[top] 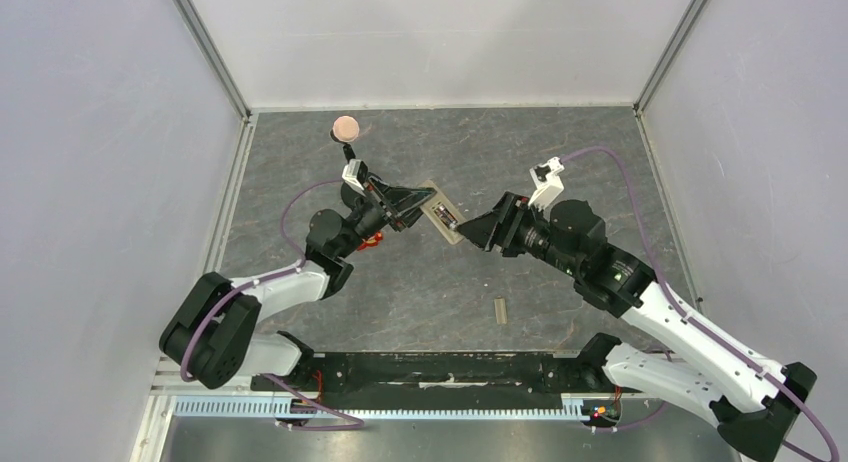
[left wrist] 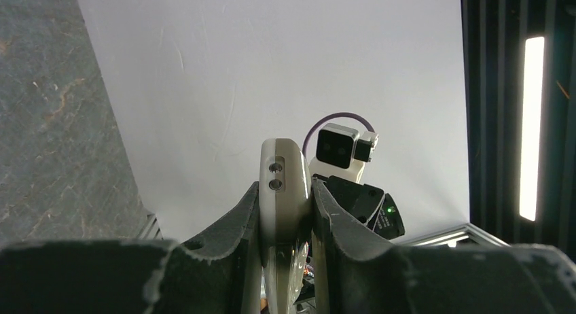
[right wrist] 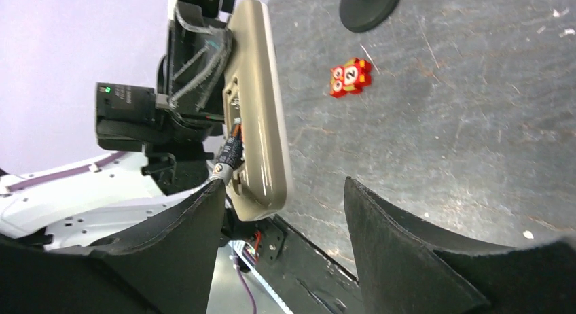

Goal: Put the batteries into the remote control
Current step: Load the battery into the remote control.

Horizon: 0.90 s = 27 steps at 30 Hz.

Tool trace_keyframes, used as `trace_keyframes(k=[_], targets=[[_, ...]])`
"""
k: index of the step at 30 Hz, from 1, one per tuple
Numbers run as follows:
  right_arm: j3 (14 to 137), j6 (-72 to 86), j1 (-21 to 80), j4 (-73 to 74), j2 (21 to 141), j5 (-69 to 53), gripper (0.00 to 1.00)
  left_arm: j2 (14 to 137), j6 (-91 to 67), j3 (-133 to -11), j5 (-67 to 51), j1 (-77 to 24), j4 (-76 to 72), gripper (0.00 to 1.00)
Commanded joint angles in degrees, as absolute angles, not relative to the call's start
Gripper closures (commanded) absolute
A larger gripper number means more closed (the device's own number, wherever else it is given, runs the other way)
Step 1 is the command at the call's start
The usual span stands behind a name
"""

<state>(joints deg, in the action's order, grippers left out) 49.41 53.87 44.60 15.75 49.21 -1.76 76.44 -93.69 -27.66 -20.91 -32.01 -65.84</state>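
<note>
My left gripper [top: 422,204] is shut on the remote control [top: 441,218] and holds it off the table, tan back toward the right arm. In the left wrist view the remote's end [left wrist: 285,181] is clamped between the fingers. In the right wrist view the remote's back [right wrist: 258,90] shows an open compartment with a dark battery [right wrist: 228,153] in it. I cannot make out a second battery. My right gripper [right wrist: 282,192] is open, jaws wide apart around the remote's near end, with the left fingertip [right wrist: 207,202] at the battery's end. It also shows in the top view [top: 470,230].
A small beige cover piece [top: 500,310] lies on the table in front of the right arm. A red square gadget [right wrist: 350,77] lies under the left arm. A pink ball on a black stand [top: 345,128] is at the back left. White walls enclose the table.
</note>
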Motion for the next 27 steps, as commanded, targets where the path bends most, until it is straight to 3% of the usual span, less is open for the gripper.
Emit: trace_keyframes(k=[1, 27], targets=[[49.5, 55.1, 44.5, 9.3, 47.4, -2.0, 0.33, 74.1, -96.3, -28.0, -19.1, -32.4, -66.9, 0.98], [48.2, 54.5, 44.5, 7.5, 51.4, -4.3, 0.34, 71.2, -94.9, -27.7, -18.2, -33.0, -64.2, 0.98]])
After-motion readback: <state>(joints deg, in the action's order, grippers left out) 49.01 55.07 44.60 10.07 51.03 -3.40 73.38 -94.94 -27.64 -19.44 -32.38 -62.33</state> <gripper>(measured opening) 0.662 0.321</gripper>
